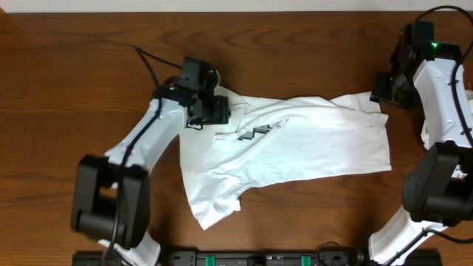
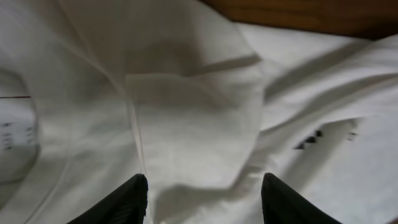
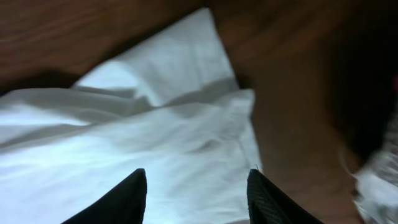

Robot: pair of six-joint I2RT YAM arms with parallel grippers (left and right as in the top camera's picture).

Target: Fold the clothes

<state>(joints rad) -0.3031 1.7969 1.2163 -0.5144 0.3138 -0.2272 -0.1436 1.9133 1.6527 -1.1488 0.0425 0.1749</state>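
On the near side of the wooden table (image 1: pixel 66 66), a folded sleeve (image 1: pixel 214 207) of the white T-shirt (image 1: pixel 318 148) points toward the arm bases. The rest of the shirt lies rumpled across the middle of the table, its long side running left to right. A small dark chest graphic (image 1: pixel 255 134) shows on the left part of the fabric, too small to read. Farther back, the left gripper (image 1: pixel 216 111) sits at the shirt's far left edge; its wrist view shows the two dark fingers (image 2: pixel 127 202) spread apart, with loose folds of white fabric lying between and beyond them, nothing pinched. At the far right corner of the shirt, the right gripper (image 1: pixel 384 92) hangs over the hem; in its wrist view the fingers (image 3: pixel 124 199) also stand apart, released, above the shirt's corner, with bare wood just beyond.
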